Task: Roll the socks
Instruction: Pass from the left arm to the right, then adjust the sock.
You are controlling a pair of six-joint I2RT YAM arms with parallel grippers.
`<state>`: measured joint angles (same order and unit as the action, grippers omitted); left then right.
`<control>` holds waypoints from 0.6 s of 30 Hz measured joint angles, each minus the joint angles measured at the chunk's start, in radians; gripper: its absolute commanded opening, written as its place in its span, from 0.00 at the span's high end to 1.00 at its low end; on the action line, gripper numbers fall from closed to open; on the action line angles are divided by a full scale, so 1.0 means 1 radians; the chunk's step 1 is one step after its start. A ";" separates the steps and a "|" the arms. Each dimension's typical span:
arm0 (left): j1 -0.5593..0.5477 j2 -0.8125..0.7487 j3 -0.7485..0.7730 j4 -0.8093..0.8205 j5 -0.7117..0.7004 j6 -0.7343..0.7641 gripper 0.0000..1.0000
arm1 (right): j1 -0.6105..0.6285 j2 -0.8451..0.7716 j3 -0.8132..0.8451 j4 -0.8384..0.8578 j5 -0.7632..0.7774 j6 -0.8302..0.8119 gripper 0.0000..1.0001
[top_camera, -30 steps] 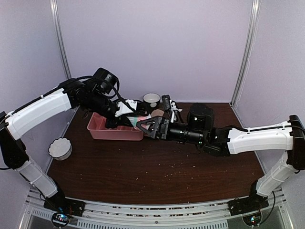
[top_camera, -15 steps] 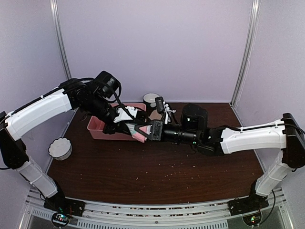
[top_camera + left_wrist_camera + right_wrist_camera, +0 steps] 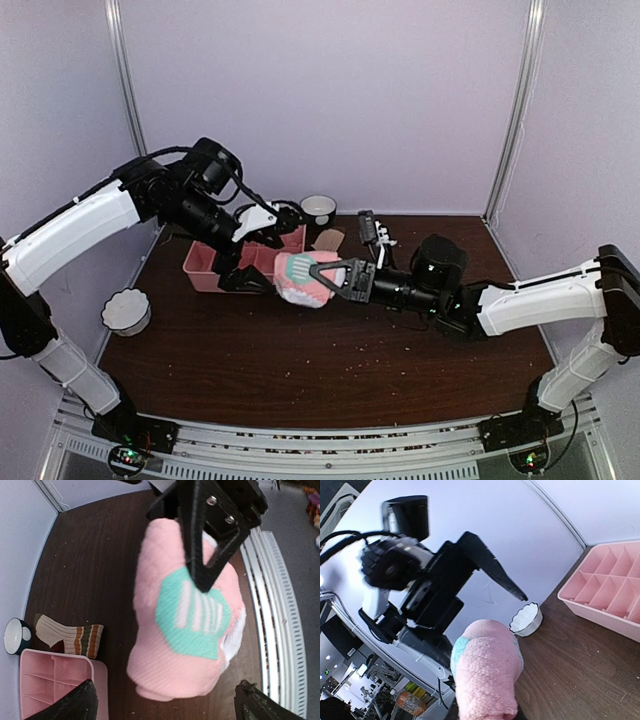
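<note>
Left wrist view: we see right gripper pinching a plump, ribbed-knit pink sock, teal-patched and bunched round; left gripper spread wide.

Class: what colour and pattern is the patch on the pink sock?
The patch is teal with white stripes; the left wrist view shows it best.

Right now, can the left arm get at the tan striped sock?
Probably yes: the left fingers stand open, and the tan sock lies uncovered beside the pink tray. Only the pink sock, held by the right fingers, hangs nearby.
</note>
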<state>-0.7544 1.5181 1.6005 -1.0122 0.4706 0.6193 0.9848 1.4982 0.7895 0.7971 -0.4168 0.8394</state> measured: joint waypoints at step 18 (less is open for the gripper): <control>0.101 0.026 0.084 -0.029 0.479 -0.233 0.20 | -0.002 -0.054 0.034 0.018 -0.020 -0.097 1.00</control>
<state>-0.6533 1.5436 1.6840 -1.0412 0.9493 0.3866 0.9833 1.4441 0.8238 0.8150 -0.4370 0.7422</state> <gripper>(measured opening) 0.899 0.143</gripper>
